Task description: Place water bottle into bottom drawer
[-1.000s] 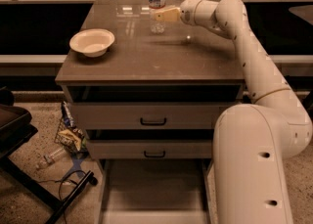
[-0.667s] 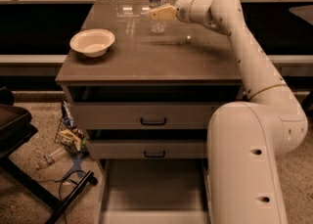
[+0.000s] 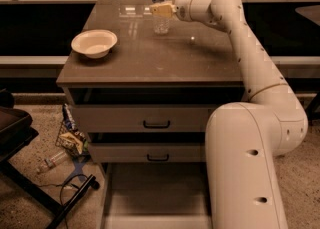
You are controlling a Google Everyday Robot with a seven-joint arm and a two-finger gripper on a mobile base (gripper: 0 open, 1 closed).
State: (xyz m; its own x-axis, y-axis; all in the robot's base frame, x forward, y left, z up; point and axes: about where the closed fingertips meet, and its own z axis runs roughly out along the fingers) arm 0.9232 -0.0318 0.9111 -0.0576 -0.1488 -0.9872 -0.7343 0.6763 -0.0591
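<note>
The water bottle (image 3: 160,0) is clear with a white cap and stands upright at the far middle of the brown tabletop (image 3: 165,58). My gripper (image 3: 161,9) reaches in from the right and is at the bottle's middle, overlapping it in view. The bottom drawer (image 3: 150,200) is pulled out at floor level below the cabinet, and its flat floor is bare. My white arm (image 3: 250,48) arches from the lower right up over the table's right side.
A white bowl (image 3: 94,42) sits on the table's left. Two shut drawer fronts with black handles (image 3: 156,124) (image 3: 158,158) are above the open drawer. Litter, a small bottle (image 3: 50,162) and a black stand (image 3: 30,193) lie on the floor at left.
My gripper has moved left and slightly farther back, from beside the water bottle to right at it. The bottle and bowl have not moved.
</note>
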